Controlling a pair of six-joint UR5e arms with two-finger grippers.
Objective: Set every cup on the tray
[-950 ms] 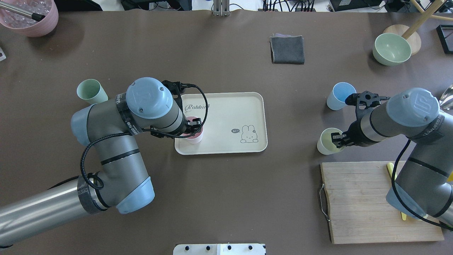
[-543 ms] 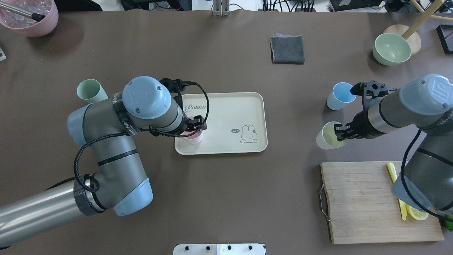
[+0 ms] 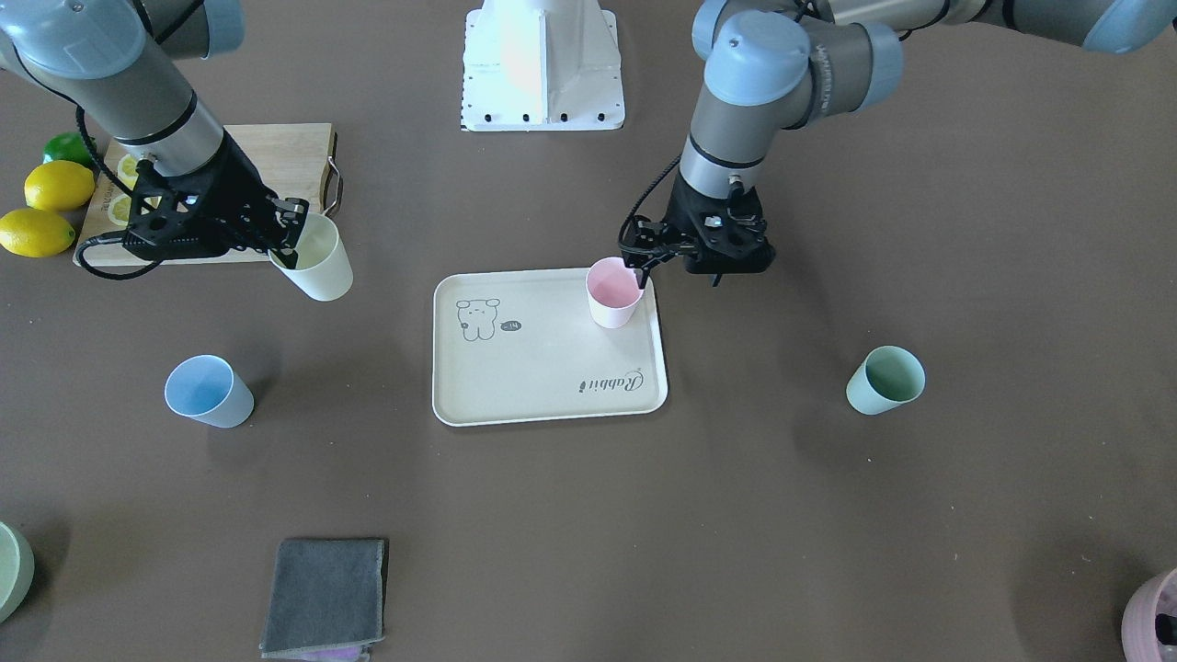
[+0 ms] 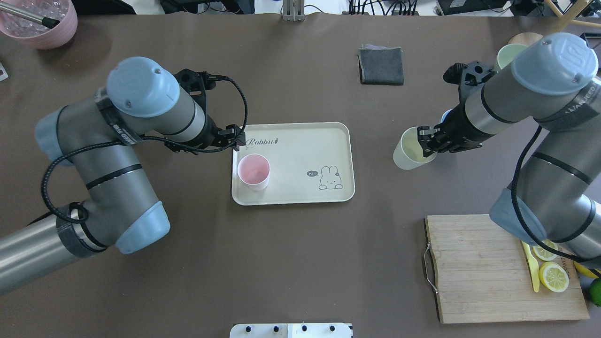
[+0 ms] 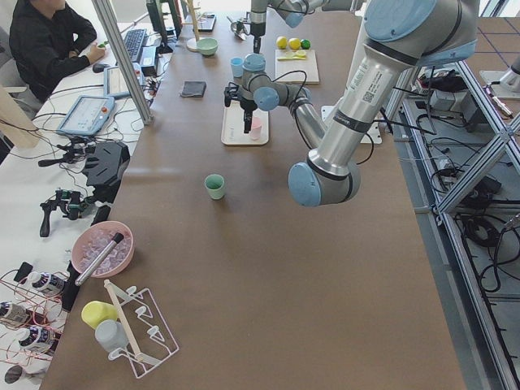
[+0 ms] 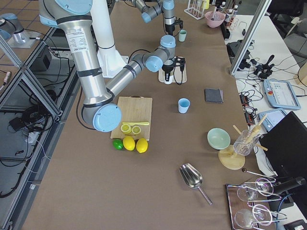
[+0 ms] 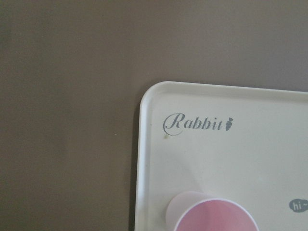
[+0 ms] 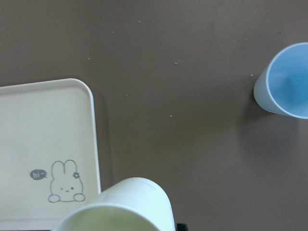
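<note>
1. There are four cups: a pink cup point(image 4: 253, 171), a pale yellow cup point(image 4: 407, 151), a light blue cup point(image 3: 209, 391) and a mint green cup point(image 3: 885, 380). There is one tray point(image 4: 300, 141).
2. The left tool point(image 3: 677, 272) has its fingers apart and holds nothing. The pink cup stands upright on the tray just beside it, near the "Rabbit" corner.
3. The right tool point(image 4: 428, 141) is clamped on the rim of the pale yellow cup, which hangs tilted. The tray lies near this tool but apart from it.
4. The light blue cup stands on the surface point(image 4: 300, 263) near the right tool, on the side away from the tray. The mint green cup is well apart from the left tool.
5. In the overhead view the left arm hides the mint green cup and the right arm covers nearly all of the light blue cup. The left wrist view cuts off the pink cup.
</note>
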